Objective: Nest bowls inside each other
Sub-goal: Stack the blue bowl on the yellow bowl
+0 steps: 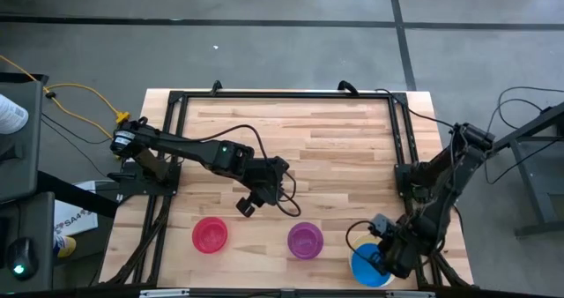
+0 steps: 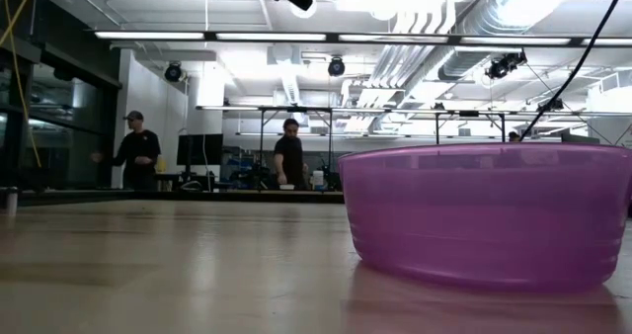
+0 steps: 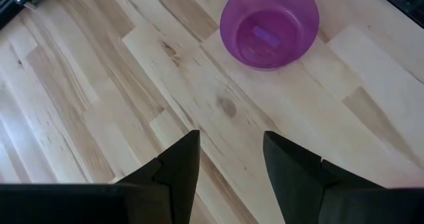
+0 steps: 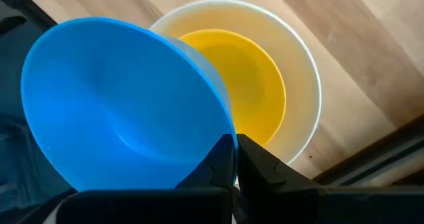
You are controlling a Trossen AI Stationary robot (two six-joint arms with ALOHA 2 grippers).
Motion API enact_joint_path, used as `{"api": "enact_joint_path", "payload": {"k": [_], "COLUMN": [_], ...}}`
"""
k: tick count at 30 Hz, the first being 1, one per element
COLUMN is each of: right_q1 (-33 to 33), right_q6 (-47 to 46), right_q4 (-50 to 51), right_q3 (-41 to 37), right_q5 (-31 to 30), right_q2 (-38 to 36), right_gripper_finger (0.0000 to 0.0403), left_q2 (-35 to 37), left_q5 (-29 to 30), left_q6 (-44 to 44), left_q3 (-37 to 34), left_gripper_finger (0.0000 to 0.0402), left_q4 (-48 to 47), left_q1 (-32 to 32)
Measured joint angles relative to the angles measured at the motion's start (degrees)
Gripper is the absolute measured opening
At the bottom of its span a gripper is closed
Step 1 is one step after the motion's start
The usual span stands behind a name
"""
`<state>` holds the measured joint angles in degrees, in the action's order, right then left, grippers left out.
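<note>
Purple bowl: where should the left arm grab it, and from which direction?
Take the purple bowl by its thin rim, coming straight down from above with one finger inside and one outside the wall. It sits upright and empty on the table, with clear wood all around. The left gripper hovers nearby with jaws open.

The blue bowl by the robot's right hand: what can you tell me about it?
The blue bowl is round, smooth, plain bright plastic, empty inside. The right hand is shut on its rim and holds it tilted above the white bowl, which already has the yellow bowl nested in it. From above it shows at the table's front right corner, partly hidden by the arm.
</note>
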<state>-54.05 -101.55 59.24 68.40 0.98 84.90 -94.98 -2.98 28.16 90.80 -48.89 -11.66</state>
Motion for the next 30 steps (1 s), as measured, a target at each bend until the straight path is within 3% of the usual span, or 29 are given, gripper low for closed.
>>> {"api": "enact_joint_path", "payload": {"k": [15,24,30], "right_q1": [-4.5,-4.5,-4.5], "right_q6": [-6.9,-6.9,-6.4], "right_q4": [3.3,-13.1,-14.6], "right_q3": [-0.3,-12.3,-14.6], "right_q5": [-2.3,0.6,0.5], "right_q2": [0.0,-0.1,-0.1], "right_gripper_finger": [0.0003,0.0003,0.0003], "left_q2": [0.0,0.0,0.0], "left_q5": [-0.1,-0.1,-0.1], "left_q6": [0.0,0.0,0.0], "left_q3": [0.0,0.0,0.0], "left_gripper_finger": [0.0164,0.0164,0.0164], "left_q4": [1.9,1.9,2.3], "left_q1": [0.0,0.0,0.0]}}
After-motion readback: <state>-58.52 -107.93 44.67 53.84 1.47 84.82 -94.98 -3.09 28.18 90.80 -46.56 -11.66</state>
